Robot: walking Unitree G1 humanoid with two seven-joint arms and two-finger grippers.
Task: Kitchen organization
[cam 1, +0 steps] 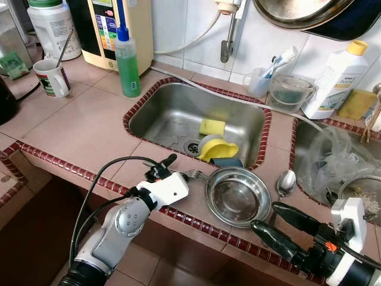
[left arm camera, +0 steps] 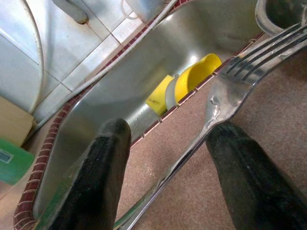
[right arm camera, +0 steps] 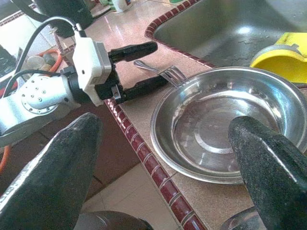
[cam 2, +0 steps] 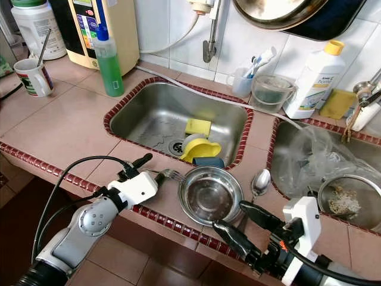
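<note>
One fork (cam 1: 194, 174), one spoon (cam 1: 286, 182) and one steel bowl (cam 1: 238, 196) lie on the tiled counter (cam 1: 77, 128) in front of two sinks. The bowl holds nothing but a wet sheen; the fork's tines touch its rim, and the spoon rests just beside it on the other side. The left tool (cam 1: 171, 167) sits low at the counter's front edge, its two black fingers (left arm camera: 98, 177) spread apart on either side of the fork's handle, not closed on it. The right tool (cam 1: 278, 225) hangs open beyond the counter edge, near the bowl. The left sink (cam 1: 166, 113) contains one yellow sponge (cam 1: 212, 126) and one yellow cup (cam 1: 218, 149) tipped on its side. The right sink (cam 1: 300, 149) holds crumpled clear plastic (cam 1: 333, 158) and a strainer (cam 1: 362, 196) with food scraps.
</note>
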